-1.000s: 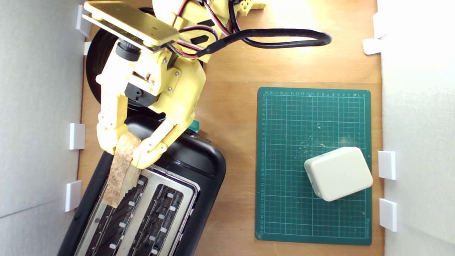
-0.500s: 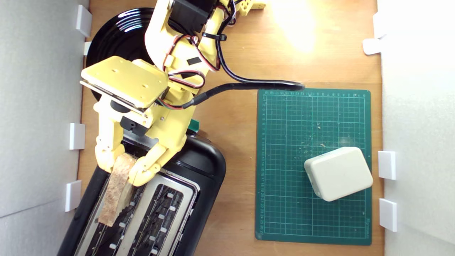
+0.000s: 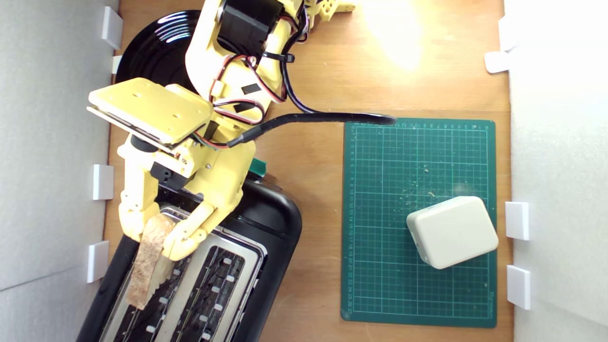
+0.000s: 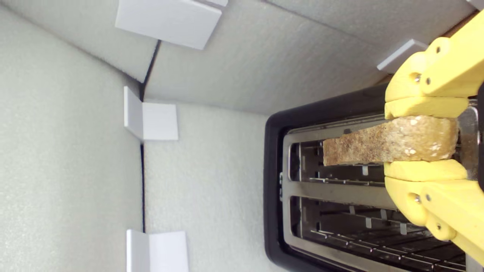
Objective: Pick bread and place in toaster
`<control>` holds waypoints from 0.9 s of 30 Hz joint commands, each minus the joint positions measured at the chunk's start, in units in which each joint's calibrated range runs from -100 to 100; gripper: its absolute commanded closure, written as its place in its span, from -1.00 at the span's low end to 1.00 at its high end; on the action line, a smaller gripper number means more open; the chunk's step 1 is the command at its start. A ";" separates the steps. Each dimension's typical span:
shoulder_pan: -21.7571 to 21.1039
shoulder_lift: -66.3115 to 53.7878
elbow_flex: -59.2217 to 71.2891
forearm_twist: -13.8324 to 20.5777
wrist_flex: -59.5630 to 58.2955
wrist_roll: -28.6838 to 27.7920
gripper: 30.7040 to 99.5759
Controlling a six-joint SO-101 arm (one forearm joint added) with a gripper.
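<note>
Hand (image 3: 154, 235) clamped on bread (image 3: 147, 259), held edge-down over the toaster (image 3: 266, 237) slot nearest the table's edge. Risk: bread appears skewed to the slot; release could catch the top plate.

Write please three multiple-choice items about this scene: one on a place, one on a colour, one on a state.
1. Where is the cream block?
A. on the green mat
B. on the black plate
C. in the toaster

2. What colour is the end effector?
A. blue
B. yellow
C. red

3. What state is the bread in?
A. lying on the mat
B. deep inside a slot
C. gripped over a slot

Key: 1 A, the block rests on the mat's grid. 2 B, its plastic is yellow. 3 C, the fingers clamp the bread above the slot.
</note>
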 commanded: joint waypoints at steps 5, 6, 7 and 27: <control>1.79 4.80 -0.71 -0.62 -1.36 0.20 0.17; 1.87 5.47 -0.71 -0.62 -1.36 0.09 0.17; 2.03 6.13 -0.71 -0.62 -1.44 0.09 0.17; 4.04 12.21 -0.53 -0.72 -3.83 0.04 0.17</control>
